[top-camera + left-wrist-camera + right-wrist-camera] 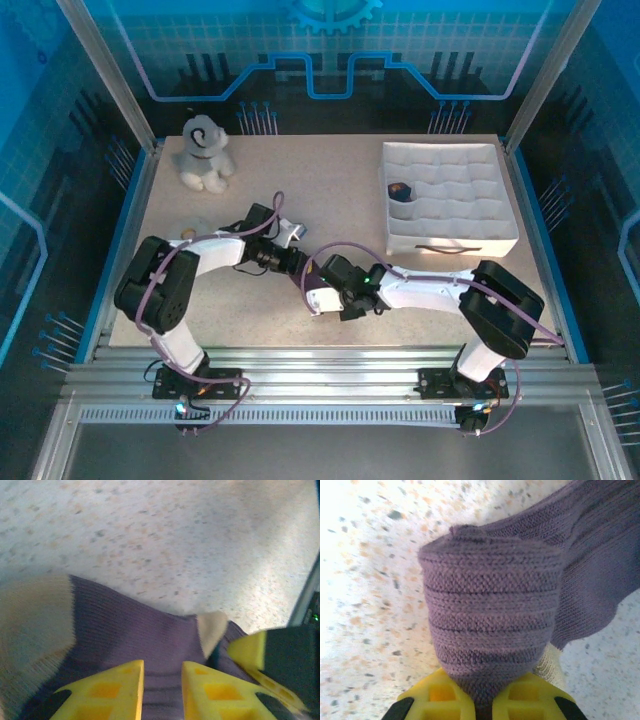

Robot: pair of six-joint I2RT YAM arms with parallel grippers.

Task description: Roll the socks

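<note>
The right claw (485,684) is pressed together on the socks (490,610). It pinches a rounded, ribbed purple fold that bulges straight ahead of its yellow fingertips, and more purple fabric trails off to its upper right onto the speckled tabletop (365,580). The left claw (162,669) has a narrow gap between its yellow fingers, with purple fabric lying in and just beyond that gap and a pale cuff to its left; whether it pinches the fabric I cannot tell.

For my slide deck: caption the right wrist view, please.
Right gripper pinching a bunched fold of purple sock over the speckled table.
</note>
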